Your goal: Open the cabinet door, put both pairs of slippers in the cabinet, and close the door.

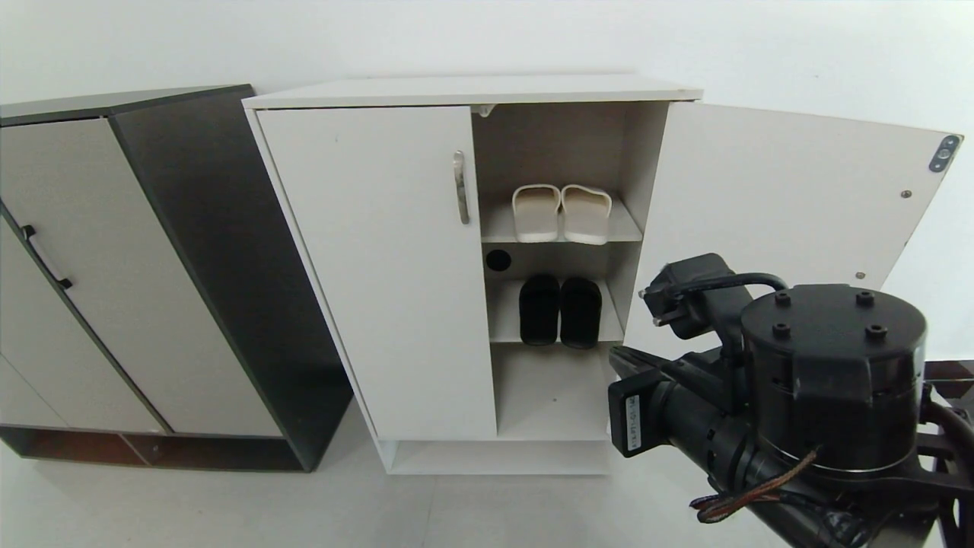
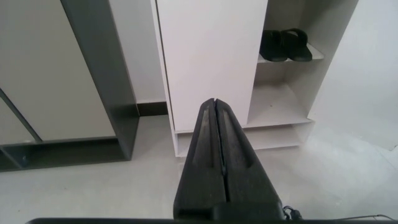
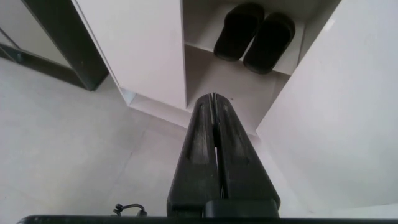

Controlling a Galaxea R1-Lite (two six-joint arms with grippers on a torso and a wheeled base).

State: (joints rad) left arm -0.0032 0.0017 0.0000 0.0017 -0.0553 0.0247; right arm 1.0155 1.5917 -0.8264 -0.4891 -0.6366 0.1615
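Left gripper (image 2: 214, 106) and right gripper (image 3: 213, 98), my matte black wedges, both clenched empty, in front of the smooth white cabinet (image 1: 472, 90), its right door (image 1: 776, 205) swung open, black slippers (image 1: 559, 310) on its middle shelf, ribbed cream slippers (image 1: 561, 213) on its shelf above

White cabinet (image 1: 472, 91) w/ 2 doors: left door (image 1: 380, 266) shut, right door (image 1: 776, 205) swung wide open. Black slippers (image 3: 255, 31) lie side by side on middle shelf (image 1: 506, 323), ahead of right fingers (image 3: 199, 149), close together. White slippers (image 1: 561, 213) lie on upper shelf (image 1: 498, 228), farther from them. Left door stands straight ahead of left fingers (image 2: 205, 149).
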